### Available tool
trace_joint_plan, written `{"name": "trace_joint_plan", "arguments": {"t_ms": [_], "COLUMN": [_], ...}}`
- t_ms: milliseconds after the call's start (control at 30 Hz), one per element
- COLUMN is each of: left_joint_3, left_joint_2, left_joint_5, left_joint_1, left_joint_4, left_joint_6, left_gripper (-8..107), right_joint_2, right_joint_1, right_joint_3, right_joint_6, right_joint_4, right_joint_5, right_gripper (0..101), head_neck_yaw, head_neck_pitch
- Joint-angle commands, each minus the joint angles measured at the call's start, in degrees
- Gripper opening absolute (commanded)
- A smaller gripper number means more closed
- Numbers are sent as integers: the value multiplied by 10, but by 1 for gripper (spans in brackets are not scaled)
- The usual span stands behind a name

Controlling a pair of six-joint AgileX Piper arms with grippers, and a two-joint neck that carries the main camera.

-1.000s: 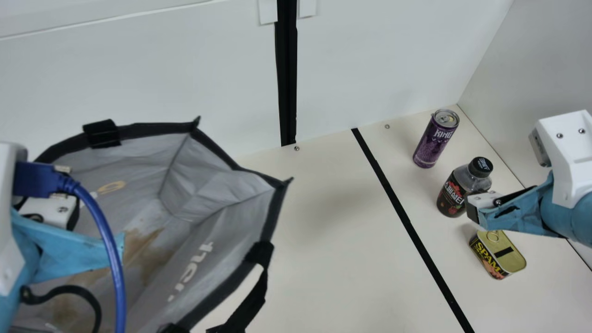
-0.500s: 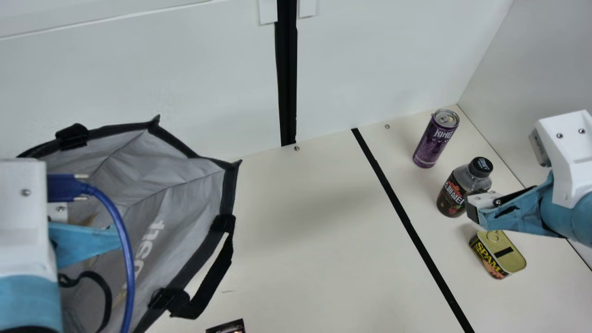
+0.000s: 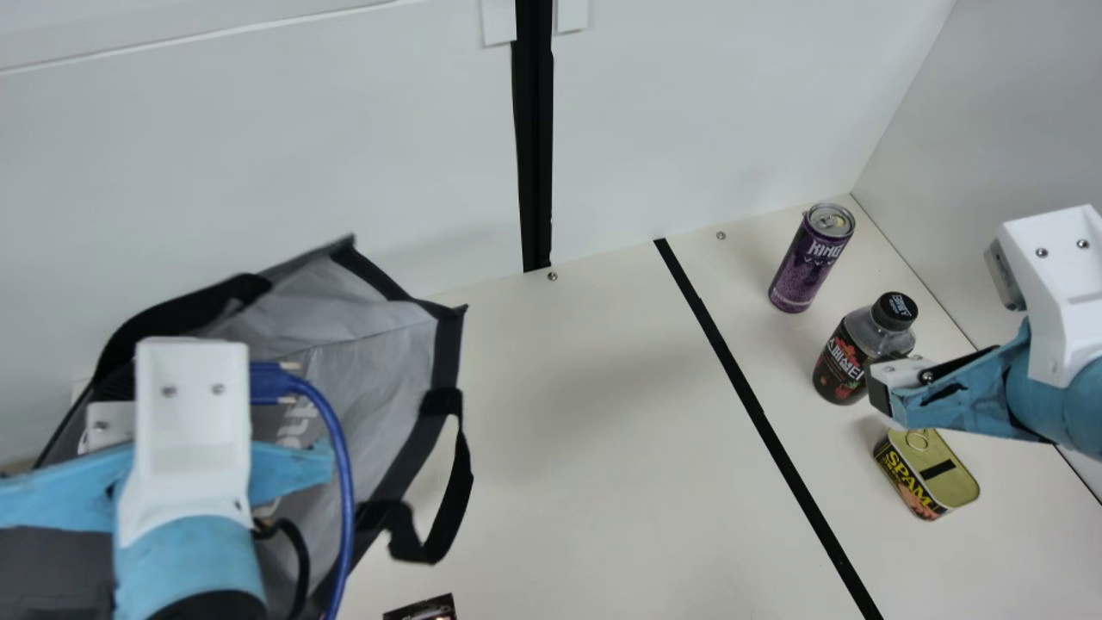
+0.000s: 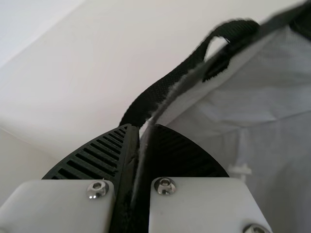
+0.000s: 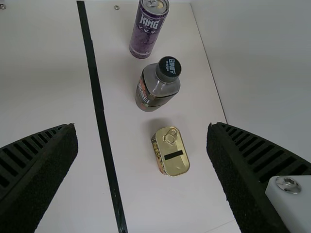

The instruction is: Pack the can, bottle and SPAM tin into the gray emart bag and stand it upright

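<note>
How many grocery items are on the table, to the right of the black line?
3: the purple can at the back, the bottle in the middle, and the SPAM tin nearest the front. The right arm may hide others.

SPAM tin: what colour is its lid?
Gold, with a black strip; the right wrist view shows it best.

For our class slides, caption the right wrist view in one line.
Purple can, bottle and tin in a row before the open right end effector.
</note>
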Motion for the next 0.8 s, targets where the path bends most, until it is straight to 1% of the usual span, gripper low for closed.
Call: {"name": "trace_joint_plan", "arguments": {"t_ms": [0, 300, 633, 767], "left_joint_3": [0, -17, -57, -54], "left_joint_2": [6, 30, 36, 31], "left_joint_5": [1, 1, 1, -31], "left_joint_1": [-9, -44, -70, -55], "left_joint_4": [-9, -73, -194, -240], "left_joint_6": [-4, -13, -5, -2], "left_gripper": [-8, -8, -8, -8], "right_joint_2": [0, 0, 0, 0], "right_joint_1": [0, 0, 0, 0], "right_joint_3": [0, 0, 0, 0], "right_joint_6": [0, 0, 0, 0], "right_joint_4": [0, 0, 0, 0], "right_joint_5": [0, 0, 0, 0], "right_gripper": [95, 95, 95, 95], "head_neck_yaw": [-1, -1, -1, -1], "head_neck_pitch": [-13, -13, -13, -13]}}
